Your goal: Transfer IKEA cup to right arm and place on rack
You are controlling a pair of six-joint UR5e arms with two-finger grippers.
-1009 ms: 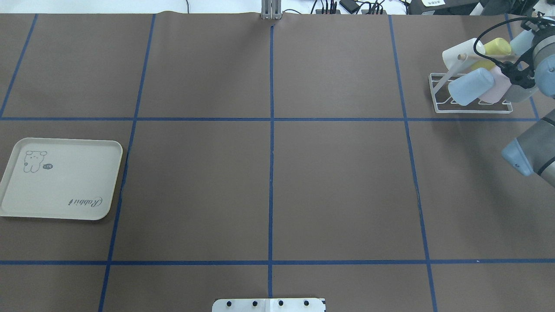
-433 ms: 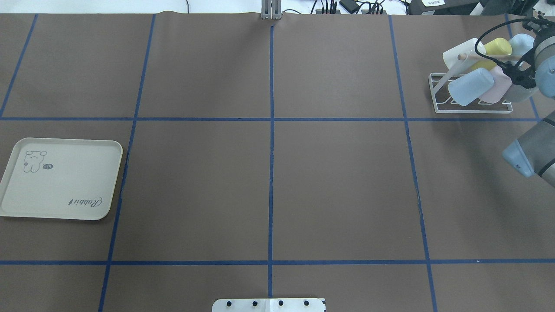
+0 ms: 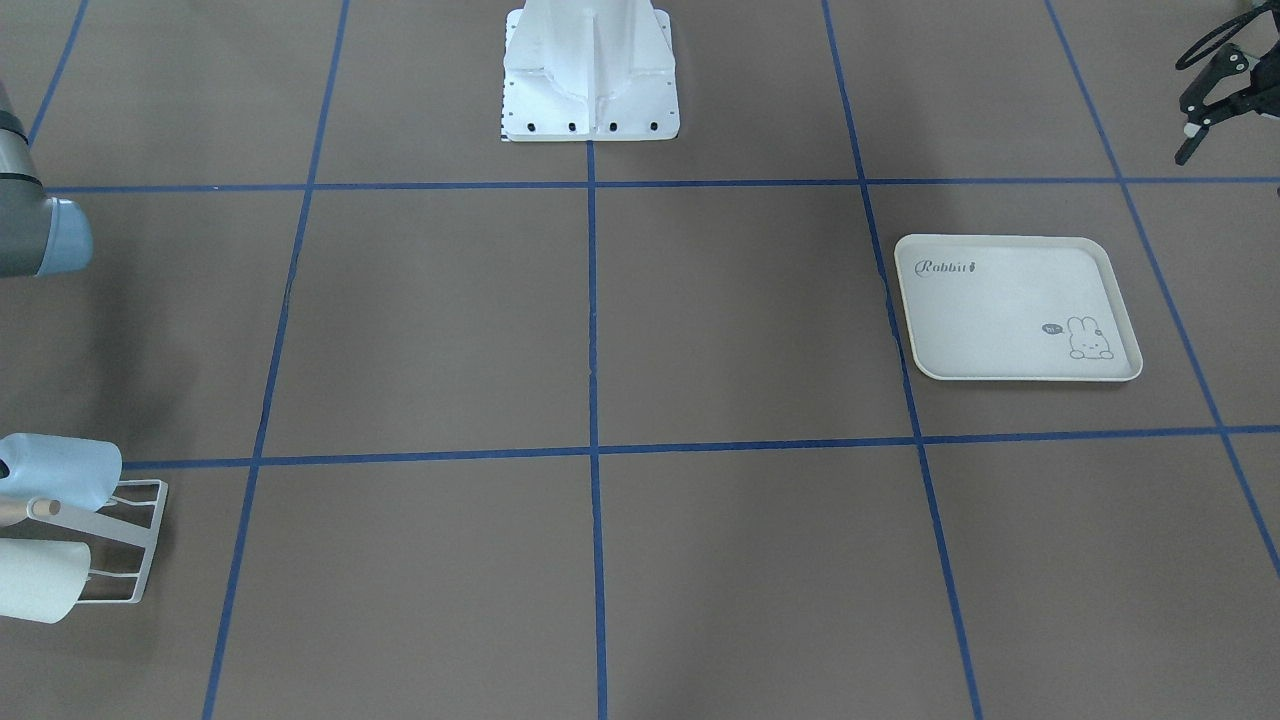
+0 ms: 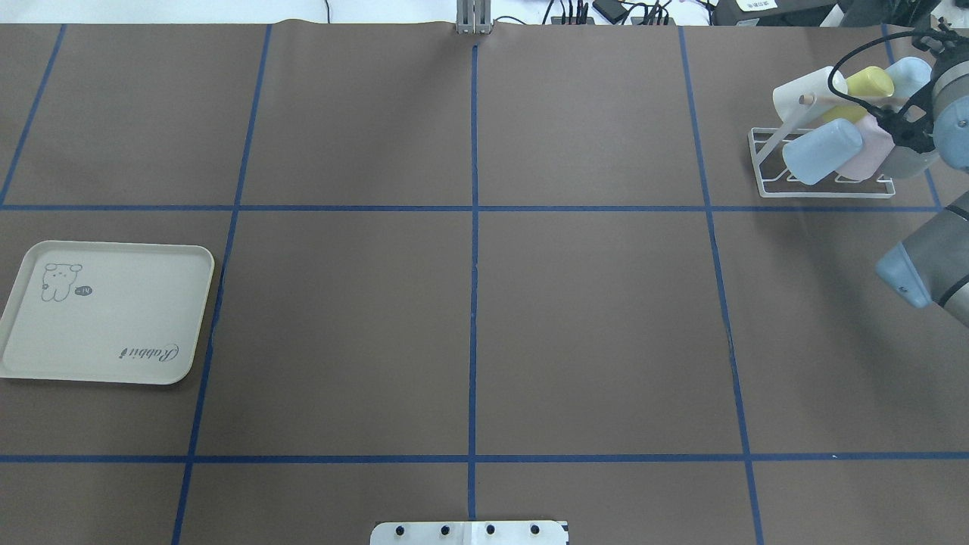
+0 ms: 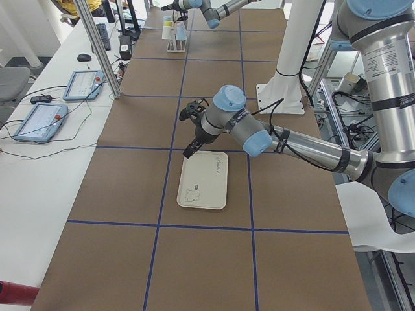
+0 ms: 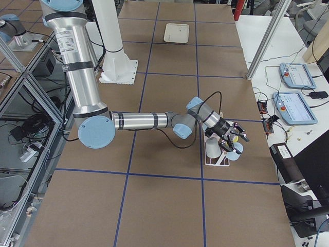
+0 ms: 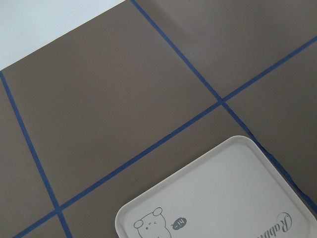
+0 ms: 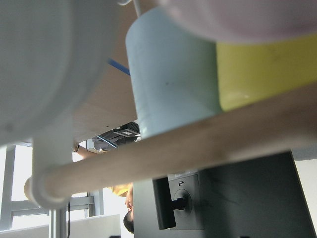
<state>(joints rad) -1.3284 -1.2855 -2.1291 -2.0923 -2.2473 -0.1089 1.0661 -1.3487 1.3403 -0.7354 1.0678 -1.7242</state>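
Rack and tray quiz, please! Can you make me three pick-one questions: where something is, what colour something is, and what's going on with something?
1. Where does the rack stand?
A) on the tray
B) in the middle of the table
C) by the right arm, far from the tray

2. What colour are the tape lines on the table?
A) red
B) blue
C) green

3. What lies on the tray?
A) nothing
B) a cup
C) a spoon

Answers:
1 C, since the overhead view shows the rack at the right edge and the tray at the left edge.
2 B, since every line is blue.
3 A, since its cream surface shows only the printed rabbit drawing.
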